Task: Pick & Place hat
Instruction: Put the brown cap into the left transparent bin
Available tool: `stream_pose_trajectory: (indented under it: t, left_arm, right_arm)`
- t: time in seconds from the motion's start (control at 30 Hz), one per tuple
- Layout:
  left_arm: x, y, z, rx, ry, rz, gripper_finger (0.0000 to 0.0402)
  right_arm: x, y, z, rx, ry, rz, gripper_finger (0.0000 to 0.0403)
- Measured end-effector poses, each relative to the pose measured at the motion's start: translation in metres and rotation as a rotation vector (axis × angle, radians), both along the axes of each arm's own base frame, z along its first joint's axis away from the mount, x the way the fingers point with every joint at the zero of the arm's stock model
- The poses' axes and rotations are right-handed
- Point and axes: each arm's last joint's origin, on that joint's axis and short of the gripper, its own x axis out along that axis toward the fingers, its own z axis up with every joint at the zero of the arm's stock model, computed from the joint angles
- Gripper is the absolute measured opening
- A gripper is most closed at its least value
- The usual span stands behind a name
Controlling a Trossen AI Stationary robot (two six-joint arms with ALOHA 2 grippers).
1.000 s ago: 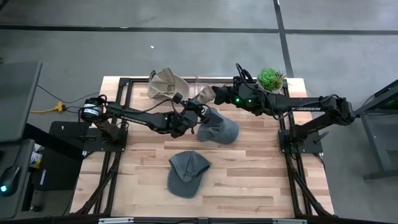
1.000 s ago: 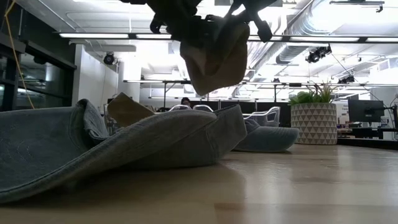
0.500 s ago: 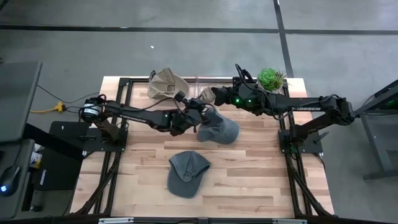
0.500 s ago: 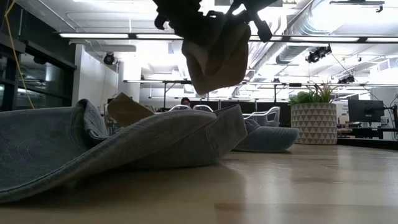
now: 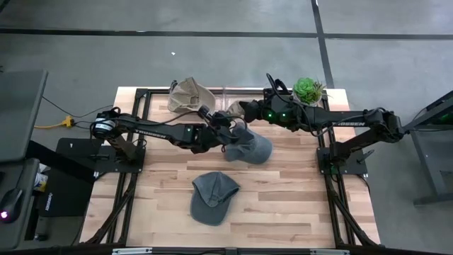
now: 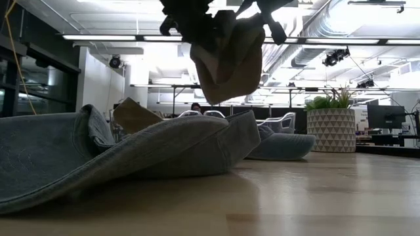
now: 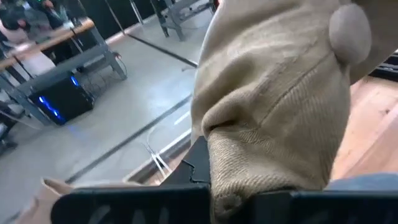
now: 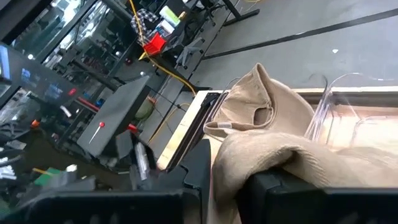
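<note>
- Hat work first: my tan hat (image 6: 226, 56) hangs in the air above the wooden surface (image 5: 297, 191), pinched from both sides, over the far edge of the blue-grey hat (image 5: 249, 145).
- Over the last second I've seen almost no travel; the left arm has edged slightly toward the far side and the cloth has tilted a little in the low view. I read that as still mid-carry, with the place not begun.
- Left claw (image 5: 225, 132) is clamped on the tan hat; its wrist view is filled with beige fabric bunched over the claw bar.
- Right claw (image 5: 244, 110) also grips that fabric, which is draped between its fingers.
- A second tan hat (image 5: 188, 94) sits at the far left corner, a grey cap (image 5: 212, 196) lies nearer me, and a potted plant (image 5: 308, 88) stands far right.
- Hidden from me: both claws' fingertips are buried in cloth, and I can't tell where the hat is meant to go.
</note>
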Motion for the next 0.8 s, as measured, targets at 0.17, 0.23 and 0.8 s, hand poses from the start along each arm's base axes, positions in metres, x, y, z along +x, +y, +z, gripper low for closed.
stream_pose_trajectory:
  t: [0.17,0.23,0.8]
  left_arm:
    - [-0.003,-0.001,-0.006,-0.086,-0.029,0.008,0.0]
    - [-0.004,-0.001,-0.007,-0.099,-0.03,0.013,0.0]
    - [-0.01,0.0,-0.008,-0.137,-0.018,0.027,0.0]
  right_arm:
    - [0.0,0.001,0.0,-0.012,0.012,0.036,0.0069]
    - [0.001,0.001,0.0,-0.019,0.017,0.049,0.0073]
    - [-0.006,-0.009,0.002,-0.111,0.095,0.184,0.0148]
